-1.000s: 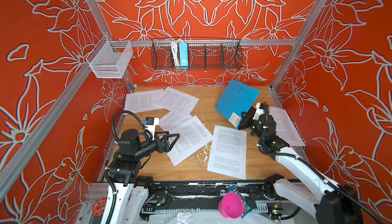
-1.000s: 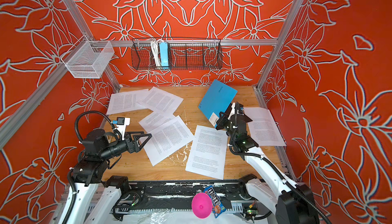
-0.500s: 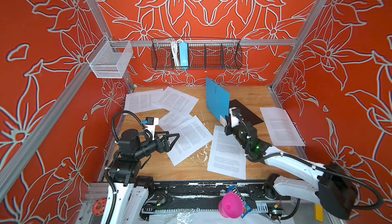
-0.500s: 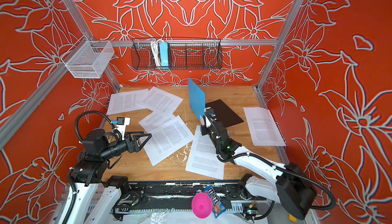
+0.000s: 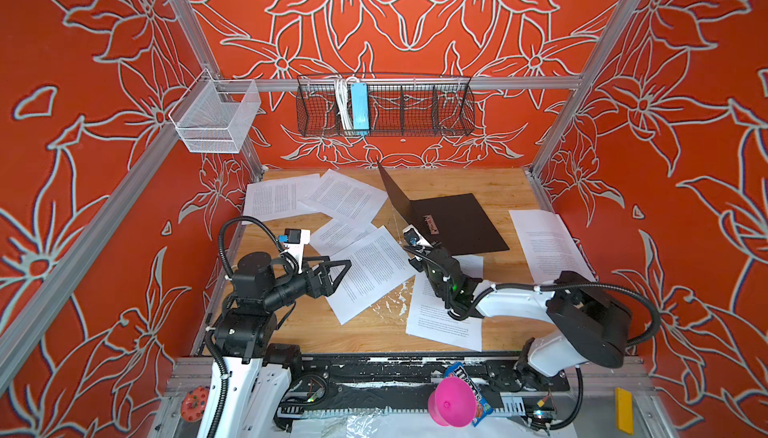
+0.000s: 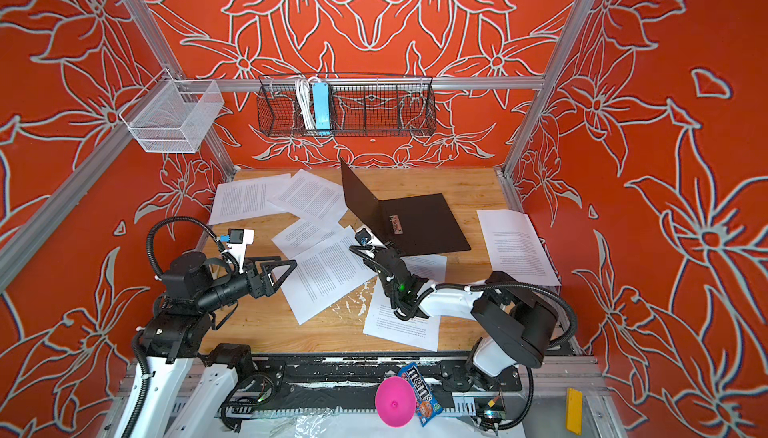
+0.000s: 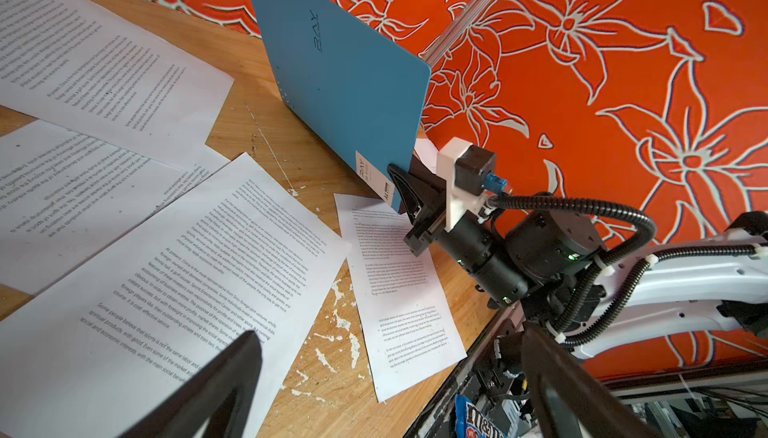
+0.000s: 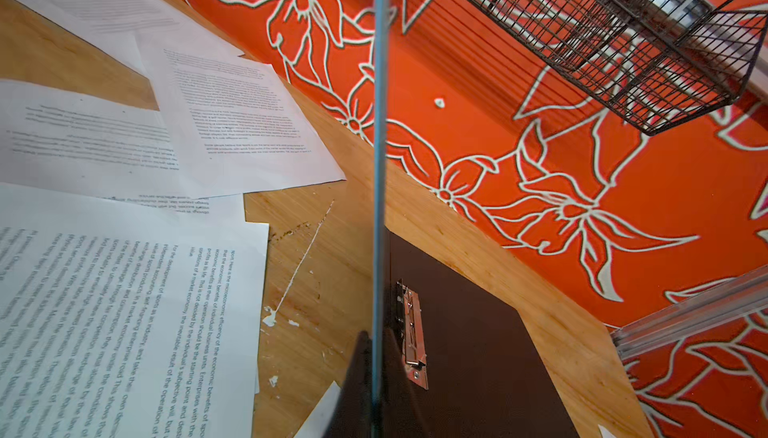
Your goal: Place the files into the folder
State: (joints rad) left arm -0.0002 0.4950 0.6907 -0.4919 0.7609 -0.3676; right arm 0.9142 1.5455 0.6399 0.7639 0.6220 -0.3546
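Orange-walled cell, wood table [image 5: 478, 182]: left gripper [image 5: 338, 272] spread wide, empty, by scattered files [image 5: 370, 270]; mid-table, folder [image 5: 453, 224] half open, cover upright, corner pinched by shut right gripper [image 7: 405, 193]. Opening step in hand; next, likely laying cover flat, then gathering sheets.

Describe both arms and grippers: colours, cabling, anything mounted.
Both match: white link shells, black cylindrical joints, on left arm and right arm alike. Black ribbed cable hose loops outside each, tied with white zip ties. The left gripper and right gripper have black fingers, the left's open triangular frames. A white camera bracket with blue plug sits on each wrist.
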